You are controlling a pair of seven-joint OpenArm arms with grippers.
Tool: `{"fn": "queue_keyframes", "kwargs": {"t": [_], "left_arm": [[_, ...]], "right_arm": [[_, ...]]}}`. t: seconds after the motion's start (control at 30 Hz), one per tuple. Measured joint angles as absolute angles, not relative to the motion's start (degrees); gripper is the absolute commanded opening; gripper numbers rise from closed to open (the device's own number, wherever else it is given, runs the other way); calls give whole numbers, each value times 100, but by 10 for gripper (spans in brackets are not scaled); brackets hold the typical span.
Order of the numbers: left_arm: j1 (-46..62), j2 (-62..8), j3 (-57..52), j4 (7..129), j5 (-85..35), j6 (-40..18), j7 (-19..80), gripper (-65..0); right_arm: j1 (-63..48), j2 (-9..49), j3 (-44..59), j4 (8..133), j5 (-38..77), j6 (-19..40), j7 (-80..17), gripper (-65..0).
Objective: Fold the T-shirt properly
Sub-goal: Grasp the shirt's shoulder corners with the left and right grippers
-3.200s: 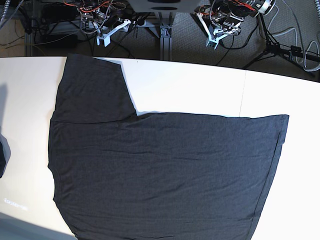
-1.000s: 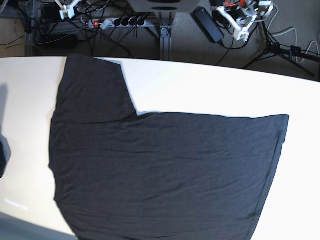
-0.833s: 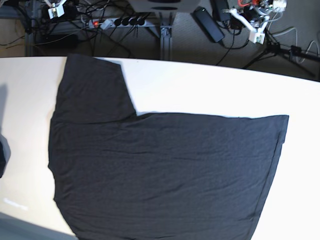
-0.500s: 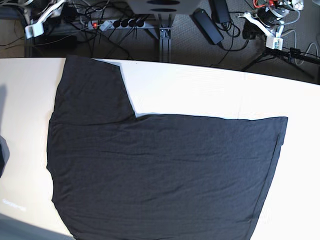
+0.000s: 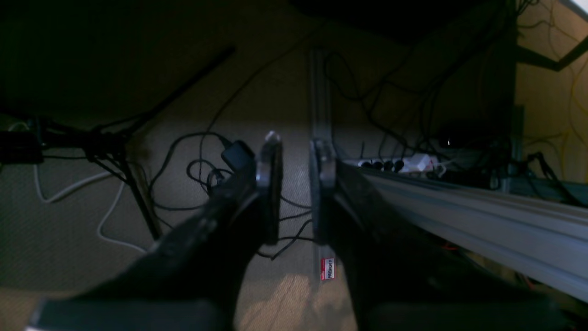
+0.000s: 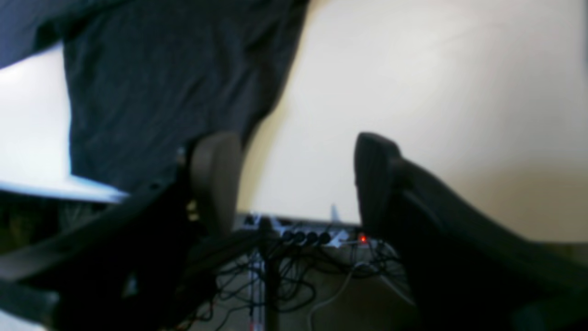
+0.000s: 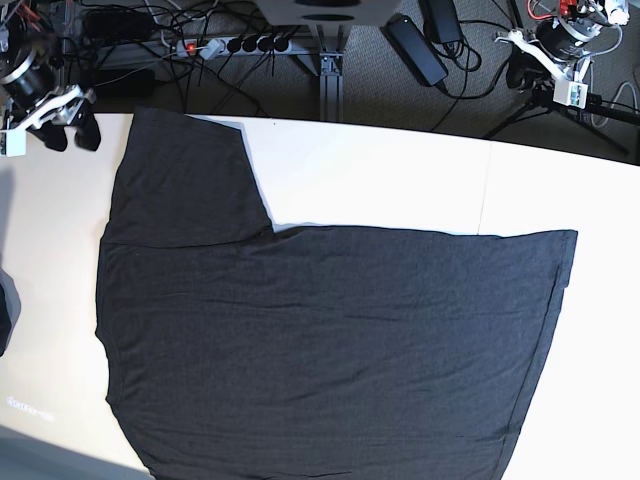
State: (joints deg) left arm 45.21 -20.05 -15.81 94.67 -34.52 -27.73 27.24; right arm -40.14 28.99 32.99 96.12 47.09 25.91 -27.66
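the t-shirt (image 7: 320, 340) lies flat on the white surface (image 7: 400, 180), plain dark side up, covering most of the middle and running past the near edge of the base view. one sleeve (image 7: 185, 180) reaches up to the far edge of the surface near its far left corner, and the straight hem (image 7: 548, 330) runs down the right side, short of the right edge. the cloth shows only faint creases.

the right gripper (image 7: 68, 122) hangs over the far left corner of the surface, just beside the sleeve and apart from it. its fingers (image 6: 216, 179) stand wide apart with nothing between them; in the right wrist view the sleeve and bare white surface show beyond them, and a power strip (image 6: 312, 236) with a red light sits on the floor past the edge.

the left gripper (image 7: 565, 80) is off the surface, beyond the far edge near the far right corner, over the floor among cables (image 7: 470, 70). in the left wrist view its fingers (image 5: 271, 193) stand close together with a narrow gap, holding nothing, with only carpet and wires behind them.
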Motion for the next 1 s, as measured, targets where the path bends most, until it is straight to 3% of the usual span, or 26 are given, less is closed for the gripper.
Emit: {"fn": "queue_keyframes", "kwargs": {"t": [0.17,0.3,0.37,0.63,1.0], "left_arm": [[4521,-2049,-1728,9485,-3485,-2773,3017,-509],[4517,-2045,-2163,9638,-4016,-2770,3330,-361],[4506,-2051,-2436,9765,-4145,-2770,3380,-329],[4399,-2526,-3046,9992,-4611,-2773,3413,-329],[2888,-3044,-2418,9472,-4740,-2790,3562,-329]], "right_arm": [[-3583,2899,2998,9065,4871,2589,-2941,-260],[-3406,2840,2460,8877,4932,2591,-2823,-260],[-3306,2805,2255,8849,4930,2589,-2816,-260],[-3070,2477,1796,8860,4947,2589,-2722,-260],[-3061,2329,1747,8873,4755,2589,-2679,-260]]}}
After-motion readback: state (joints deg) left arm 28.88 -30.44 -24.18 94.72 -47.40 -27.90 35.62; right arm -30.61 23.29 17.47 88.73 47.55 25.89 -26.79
